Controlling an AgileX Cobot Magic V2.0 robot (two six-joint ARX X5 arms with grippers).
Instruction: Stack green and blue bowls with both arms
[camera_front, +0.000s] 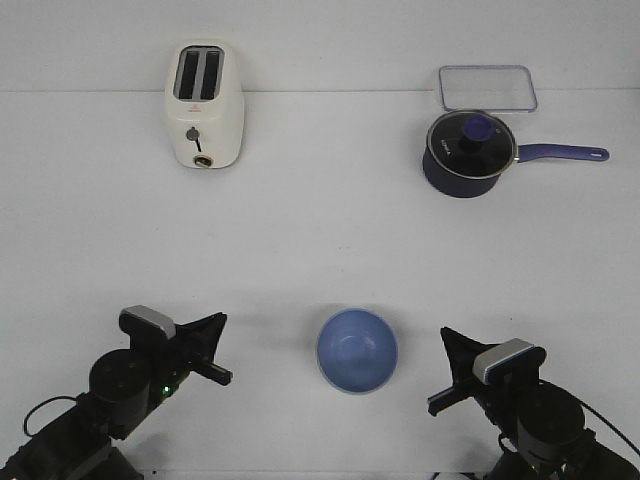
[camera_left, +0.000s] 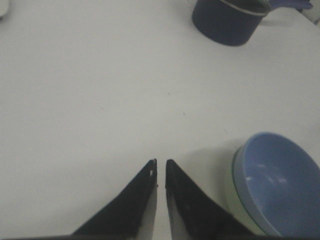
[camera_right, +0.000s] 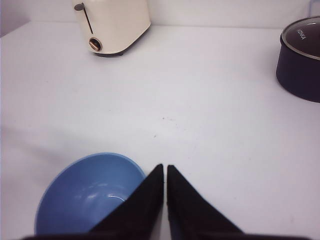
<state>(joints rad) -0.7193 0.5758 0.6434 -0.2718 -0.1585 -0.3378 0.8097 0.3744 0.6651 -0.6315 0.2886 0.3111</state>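
Blue bowl (camera_front: 357, 350) sits nested inside the green bowl (camera_left: 234, 197) on the white table (camera_front: 320, 230), at about 6 o'clock from table centre, between the two arms; front view shows only the blue one from above, the left wrist view shows the pale green rim and wall peeking out underneath it. Stack is upright, nothing holding it. Left gripper (camera_front: 212, 350) is at roughly 9 o'clock from the stack, near but apart, jaws closed with only a thin slit between the black fingers (camera_left: 130, 210), gripping nothing. Right gripper (camera_front: 450, 372) is at roughly 3 o'clock from the stack, also apart from it, jaws pressed together, empty; in the right wrist view its fingers (camera_right: 185, 210) overlap the blue bowl's rim in the frame, can't tell if touching from that view, front view shows a gap. Cream toaster (camera_front: 204, 104) at about 11 o'clock, far side of table, well apart from the bowls. Dark navy saucepan (camera_front: 467, 152) with glass lid and blue handle at about 1 o'clock, and a clear rectangular tray (camera_front: 487, 88) just behind it, touching or nearly so.
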